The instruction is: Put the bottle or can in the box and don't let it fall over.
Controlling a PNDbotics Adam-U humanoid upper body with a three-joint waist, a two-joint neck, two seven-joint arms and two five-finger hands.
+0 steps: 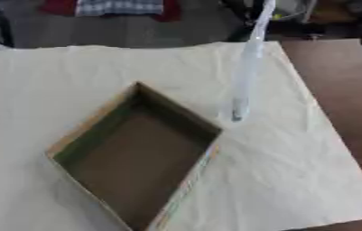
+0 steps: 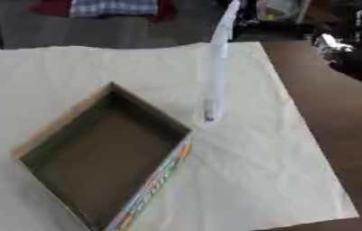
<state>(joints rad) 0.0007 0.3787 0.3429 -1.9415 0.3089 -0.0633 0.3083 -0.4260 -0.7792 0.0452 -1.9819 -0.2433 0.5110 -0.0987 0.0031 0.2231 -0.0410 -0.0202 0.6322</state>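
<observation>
An open cardboard box (image 1: 95,121) lies askew on a cream cloth (image 1: 294,171), with nothing inside it. Its printed side wall (image 2: 156,180) faces the front right. A long, pale, slender thing (image 1: 248,67) slants down from the top edge, and its lower tip rests on the cloth just beyond the box's right corner. I cannot make out what it is. No clear bottle or can shows. A dark shape with a silver part (image 2: 350,54) enters at the upper right in the right eye view; it looks like my right arm. My left hand shows in neither view.
The bare brown table (image 1: 341,81) runs along the right of the cloth. Beyond the far edge there is a dark floor with red and checked fabric (image 1: 119,6).
</observation>
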